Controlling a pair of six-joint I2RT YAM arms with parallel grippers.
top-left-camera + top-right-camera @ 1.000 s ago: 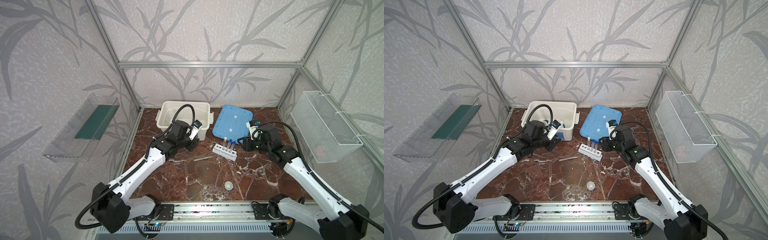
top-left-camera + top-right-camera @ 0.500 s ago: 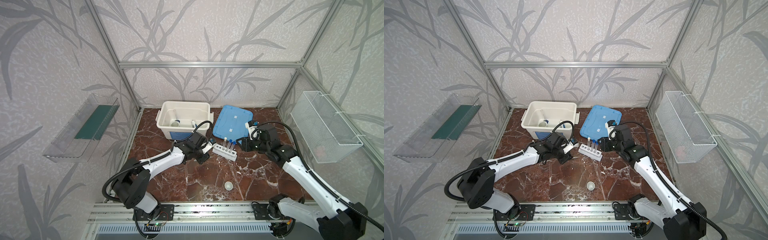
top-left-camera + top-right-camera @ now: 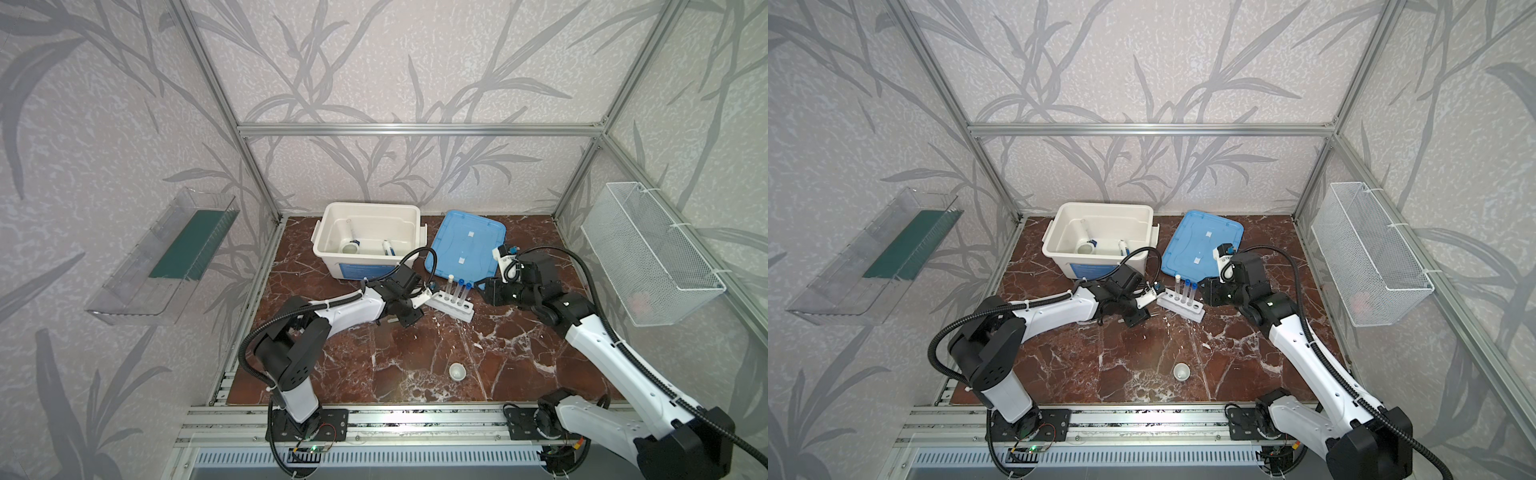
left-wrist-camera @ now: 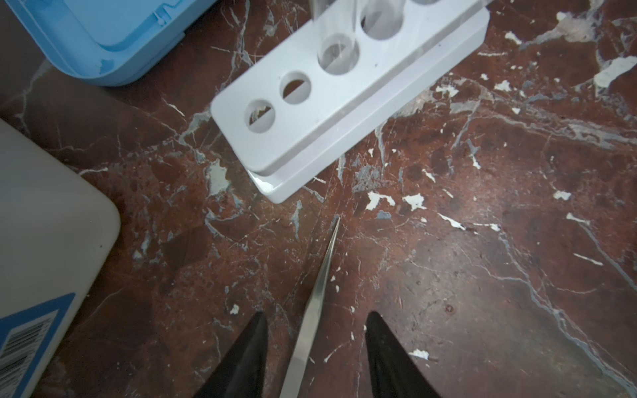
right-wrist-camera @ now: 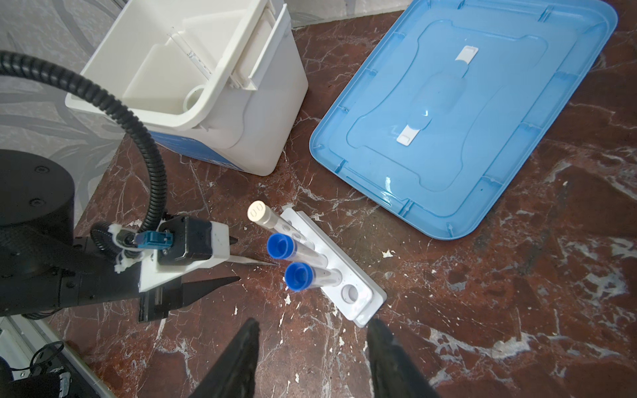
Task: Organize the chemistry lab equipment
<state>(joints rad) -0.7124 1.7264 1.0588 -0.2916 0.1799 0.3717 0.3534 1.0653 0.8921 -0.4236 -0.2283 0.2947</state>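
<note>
Metal tweezers (image 4: 320, 286) lie flat on the marble between the fingers of my left gripper (image 4: 315, 315), which is open and astride them without touching. Their tip points at the white rack (image 3: 451, 305), where three capped test tubes (image 5: 280, 246) stand, one white-capped and two blue-capped. My right gripper (image 5: 313, 322) is open and empty just short of the rack's other end. One white ceramic cup (image 3: 456, 371) stands near the front edge. Inside the white bin (image 3: 370, 206) lie a second cup (image 3: 350, 247), the blue-based cylinder (image 3: 351, 230) and the bottle (image 3: 387, 247).
The blue lid (image 3: 465, 245) lies flat behind the rack, next to the bin. A wire basket (image 3: 648, 257) hangs on the right wall and a clear shelf (image 3: 166, 257) on the left wall. The left arm's cable (image 5: 151, 165) loops in front of the bin.
My left gripper left the bottle in the bin, dropped to the table beside the rack and opened astride the tweezers. My right gripper opened a little wider and hardly moved.
</note>
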